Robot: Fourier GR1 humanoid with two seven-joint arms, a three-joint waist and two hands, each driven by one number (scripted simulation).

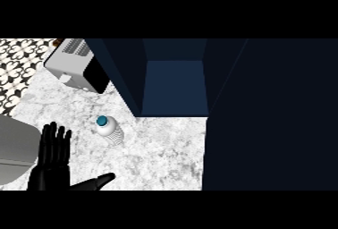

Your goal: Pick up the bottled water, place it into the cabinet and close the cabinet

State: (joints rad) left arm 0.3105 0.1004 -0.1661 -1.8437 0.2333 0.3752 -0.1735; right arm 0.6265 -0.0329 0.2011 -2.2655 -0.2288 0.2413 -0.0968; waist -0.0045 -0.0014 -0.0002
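Note:
The bottled water (109, 130), clear with a blue cap, stands upright on the marble counter (165, 152), just in front of the cabinet's left wall. The dark blue cabinet (175, 85) is open, its interior showing at the top centre, and its open door (271, 116) fills the right side of the view. My left hand (52, 156) rests open at the lower left, fingers straight and pointing up, thumb out to the right, a little to the left of the bottle and not touching it. My right hand is out of sight.
A white toaster (76, 65) with a black side sits at the back left of the counter. A large rounded grey object (16, 147) comes in at the left edge. Patterned tiles (20, 62) show at the far left.

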